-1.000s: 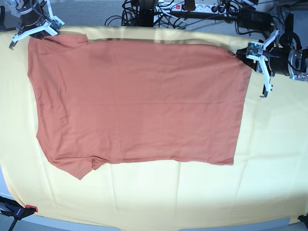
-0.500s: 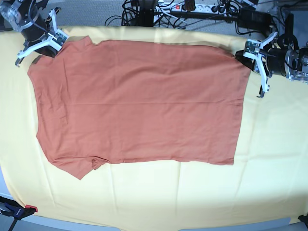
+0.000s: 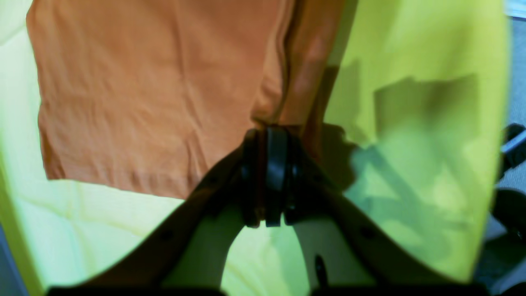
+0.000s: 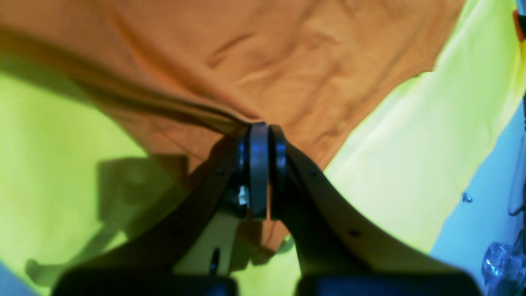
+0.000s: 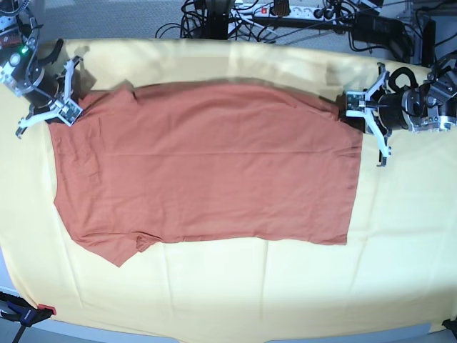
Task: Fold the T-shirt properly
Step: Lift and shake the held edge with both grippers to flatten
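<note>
The rust-orange T-shirt (image 5: pixel 207 164) lies spread on the pale yellow cloth (image 5: pixel 250 293), its far edge lifted off the cloth. My left gripper (image 5: pixel 355 114) is shut on the shirt's far right corner; the left wrist view shows the shut pads (image 3: pixel 276 164) pinching bunched fabric (image 3: pixel 164 90). My right gripper (image 5: pixel 58 108) is shut on the far left corner by the sleeve; the right wrist view shows the pads (image 4: pixel 259 164) clamped on a taut fold of the shirt (image 4: pixel 287 74). The near hem and near sleeve (image 5: pixel 118 246) rest flat.
Cables and a power strip (image 5: pixel 285 14) lie beyond the table's far edge. A clamp with a red tip (image 5: pixel 28 312) holds the cloth at the near left corner. Bare yellow cloth runs along the near side and right of the shirt.
Both grippers have moved toward the near side, dragging the shirt's far edge with them. The far edge has come off the cloth's back border and casts a shadow.
</note>
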Motion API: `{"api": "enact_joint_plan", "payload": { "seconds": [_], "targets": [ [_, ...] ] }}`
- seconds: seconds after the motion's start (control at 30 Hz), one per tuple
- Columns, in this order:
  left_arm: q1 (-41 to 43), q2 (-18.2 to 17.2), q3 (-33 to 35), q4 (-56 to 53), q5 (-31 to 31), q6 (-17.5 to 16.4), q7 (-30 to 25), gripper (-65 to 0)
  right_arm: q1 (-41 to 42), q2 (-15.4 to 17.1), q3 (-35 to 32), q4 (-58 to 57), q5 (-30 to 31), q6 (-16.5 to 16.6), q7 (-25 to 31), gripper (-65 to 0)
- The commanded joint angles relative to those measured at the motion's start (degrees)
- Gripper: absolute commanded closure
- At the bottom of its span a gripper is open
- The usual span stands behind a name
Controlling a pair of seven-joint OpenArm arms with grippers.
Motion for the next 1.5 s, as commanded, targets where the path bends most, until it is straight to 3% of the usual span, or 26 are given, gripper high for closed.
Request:
{"api": "enact_joint_plan", "payload": {
  "seconds": [0.0, 0.33, 0.53, 0.73, 1.03, 1.23, 1.3, 1.4, 1.47],
  "targets": [
    [-0.83, -0.74, -0.85, -0.2, 0.94, 1.38, -0.42, 0.0, 1.16, 1.16, 0.63, 0.15, 0.33, -0.68, 0.87, 0.0],
    [-0.83, 0.66, -0.85, -2.05, 5.27, 11.45, 1.57, 0.0, 5.81, 1.01, 0.63, -4.07, 2.93, -0.76, 1.99, 0.0],
    [-0.83, 0.66, -0.85, -2.05, 5.4, 15.06, 2.16, 0.0, 5.92, 0.96, 0.63, -5.16, 5.84, -0.76, 2.58, 0.0],
    [-0.83, 0.66, -0.85, -2.05, 5.42, 15.23, 2.14, 0.0, 6.1, 0.68, 0.63, -5.16, 5.64, -6.16, 3.48, 0.0],
    [-0.83, 0.66, -0.85, -2.05, 5.42, 15.23, 2.14, 0.0, 7.17, 0.66, -0.2, -5.16, 5.66, -6.08, 4.52, 0.0],
    [-0.83, 0.68, -0.85, -2.05, 7.34, 15.26, 0.98, -0.5, 7.54, 0.66, -0.87, -5.2, 5.25, -9.31, 4.92, 0.0],
    [-0.85, 0.66, -0.85, -2.05, 10.21, 15.93, 1.05, -14.6, 8.44, 0.7, -0.87, -5.2, 5.25, -11.04, 4.9, -2.3],
    [-0.83, 0.63, -0.85, -2.05, 10.91, 20.5, 1.57, -35.0, 9.86, 0.7, -0.87, -5.2, 5.38, -14.05, 4.55, -20.8],
    [-0.85, 0.63, -0.85, -2.03, 10.93, 21.24, 2.62, -40.9, 10.86, 0.72, -0.87, -5.2, 5.46, -13.49, 3.28, -28.5]
  ]
}}
